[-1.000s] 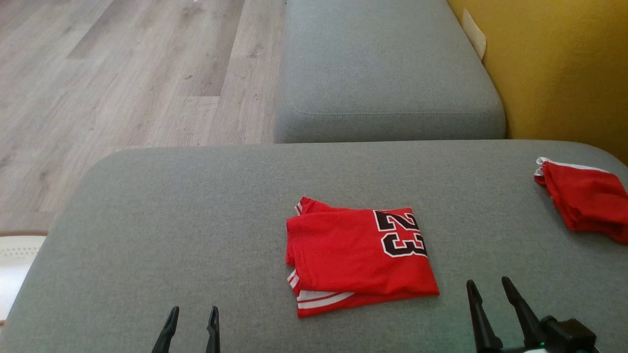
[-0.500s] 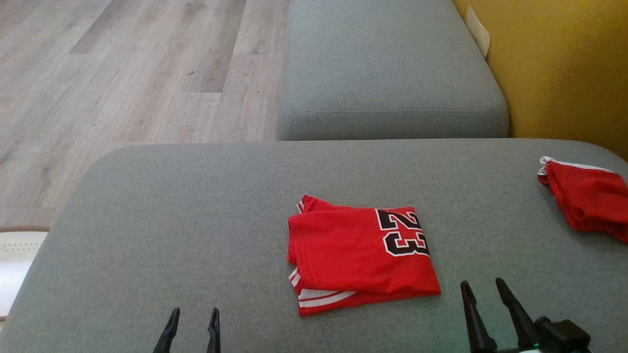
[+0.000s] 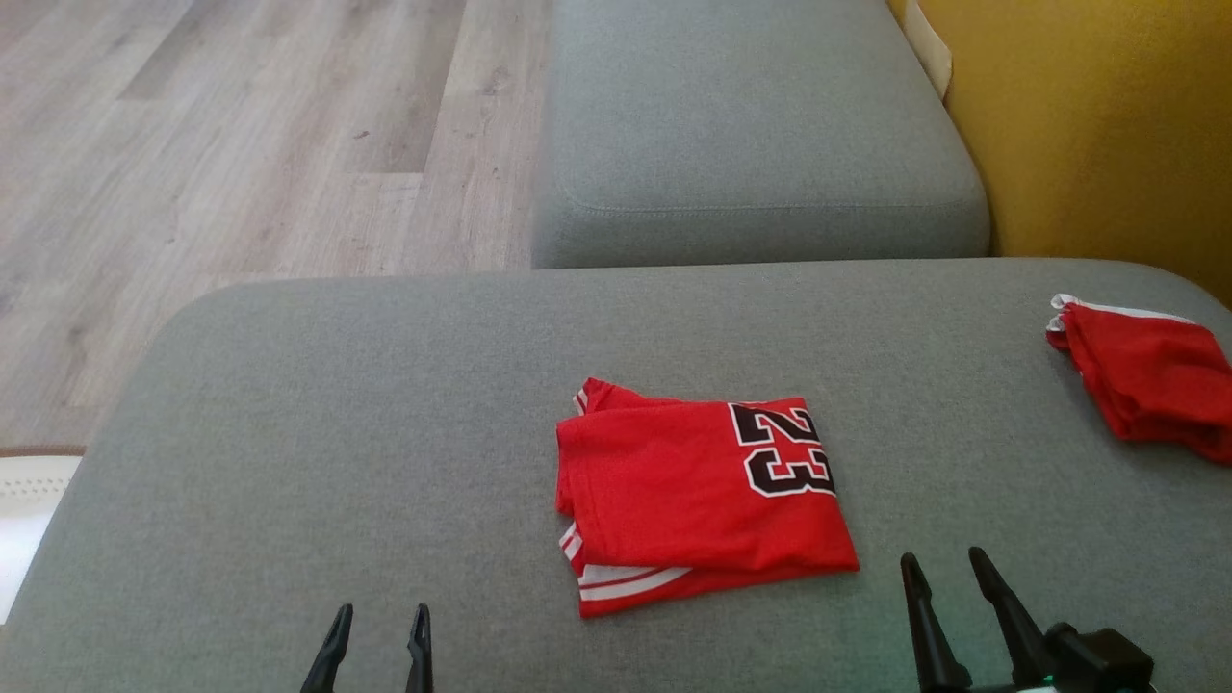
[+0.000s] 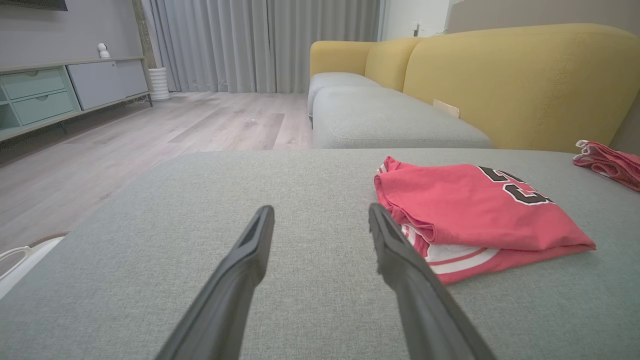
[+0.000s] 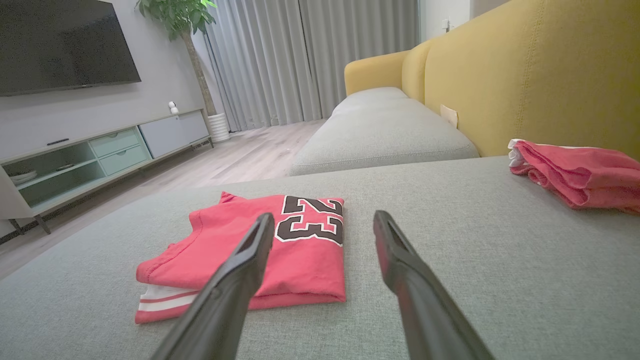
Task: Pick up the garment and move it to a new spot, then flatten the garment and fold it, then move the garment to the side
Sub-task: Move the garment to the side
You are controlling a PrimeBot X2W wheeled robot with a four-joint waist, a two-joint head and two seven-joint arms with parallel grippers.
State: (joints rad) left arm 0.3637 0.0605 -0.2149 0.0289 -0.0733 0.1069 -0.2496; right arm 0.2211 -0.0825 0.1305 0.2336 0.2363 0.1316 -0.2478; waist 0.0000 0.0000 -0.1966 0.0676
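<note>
Lying folded near the middle of the grey cushion (image 3: 318, 433), the jersey (image 3: 703, 500) looks light, thin and limp. It is a soft knit that would likely sag and fall open if lifted by one layer alone. Its stacked layers show at the near left corner, where white-striped hems peep out, and the right edge looks like a closed fold. A pinch on that fold, or at both near corners through every layer, would probably keep the stack together. The cloth is not fragile, but the smooth fabric may slip on itself.

The left gripper (image 3: 381, 610) hangs at the near left, well apart from the jersey, with its jaws spread wide and holding nothing. The right gripper (image 3: 942, 556) sits just right of the jersey's near right corner, equally wide and empty.

A second red cloth (image 3: 1145, 380) lies bunched at the far right edge of the cushion, so a move to that side should stop short of it. Farther off, a sofa seat (image 3: 751, 125), its yellow back (image 3: 1107, 125) and the wood floor (image 3: 241, 144) stand out of the way.
</note>
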